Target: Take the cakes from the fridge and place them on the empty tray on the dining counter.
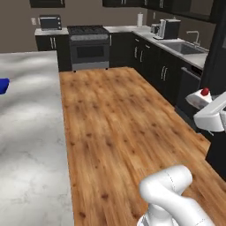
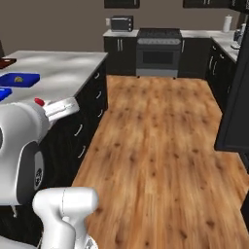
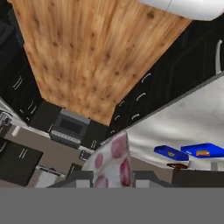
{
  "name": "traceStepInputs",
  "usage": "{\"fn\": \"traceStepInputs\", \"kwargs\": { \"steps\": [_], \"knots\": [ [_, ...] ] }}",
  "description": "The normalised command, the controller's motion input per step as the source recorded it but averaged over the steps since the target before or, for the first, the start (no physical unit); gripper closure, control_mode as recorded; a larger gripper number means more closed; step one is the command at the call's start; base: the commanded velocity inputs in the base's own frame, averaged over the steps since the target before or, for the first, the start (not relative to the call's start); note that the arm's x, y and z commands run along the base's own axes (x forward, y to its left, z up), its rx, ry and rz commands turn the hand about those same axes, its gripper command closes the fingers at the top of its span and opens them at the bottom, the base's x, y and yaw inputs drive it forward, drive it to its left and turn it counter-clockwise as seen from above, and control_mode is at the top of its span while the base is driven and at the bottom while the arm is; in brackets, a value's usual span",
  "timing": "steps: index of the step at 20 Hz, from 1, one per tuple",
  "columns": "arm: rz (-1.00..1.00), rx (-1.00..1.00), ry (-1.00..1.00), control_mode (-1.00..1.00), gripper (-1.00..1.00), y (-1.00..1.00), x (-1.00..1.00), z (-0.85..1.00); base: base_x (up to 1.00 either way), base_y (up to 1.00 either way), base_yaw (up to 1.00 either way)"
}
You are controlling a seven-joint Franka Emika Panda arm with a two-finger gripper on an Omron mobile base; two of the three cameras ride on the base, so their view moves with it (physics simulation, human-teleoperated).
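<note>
- A cake [image 3: 113, 162], whitish with dark red spots, sits between my finger tips at the bottom of the hand view; my gripper [image 3: 112, 177] is pinched on it, jaws close together with the cake between them
- The cake stands up from the jaws, and its upper edge reaches the pale edge of the dining counter [image 3: 183, 118] behind it in that view
- The dining counter has a white-grey marbled top over a black base with curved pale handles; it takes the left side of the left base view [image 1: 31, 132] and the far left of the right base view [image 2: 63, 68]
- The empty tray [image 2: 7, 62], dark reddish-brown, lies at the far left edge of the counter in the right base view, cut by the picture's border; in the hand view a small dark red shape [image 3: 177, 166] lies just beside the blue trays, too small to confirm
- Two blue trays [image 2: 19, 79] lie on the counter nearer than the reddish tray; one carries a small orange-brown item
- The wooden floor [image 1: 123, 132] runs between the dining counter and the black cabinets on the right
- A stove [image 1: 89, 46] stands at the far wall, with a microwave [image 1: 50, 21] on the counter to its left
- A sink [image 1: 183, 47] is set in the right wall counter
</note>
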Motion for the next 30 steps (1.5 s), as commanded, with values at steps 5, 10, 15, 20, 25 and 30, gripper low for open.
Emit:
{"fn": "traceStepInputs", "kwargs": {
  "steps": [5, 10, 15, 20, 25, 30],
  "knots": [
    [0.0, 0.0, 0.0, 1.0, 1.0, 0.0, 0.0, 0.0, -0.79, -0.09, 0.34],
    [0.0, 0.0, 0.0, 1.0, 1.0, 0.0, 0.0, 0.0, -0.81, -0.02, 0.32],
    [0.0, 0.0, 0.0, 1.0, 1.0, 0.0, 0.0, 0.0, -0.8, 0.0, 0.3],
    [0.0, 0.0, 0.0, 1.0, 1.0, 0.0, 0.0, 0.0, -0.71, 0.0, 0.28],
    [0.0, 0.0, 0.0, 1.0, 1.0, 0.0, 0.0, 0.0, -0.66, 0.03, 0.26],
    [0.0, 0.0, 0.0, 1.0, 1.0, 0.0, 0.0, 0.0, -0.19, 0.54, 0.17]
  ]
}}
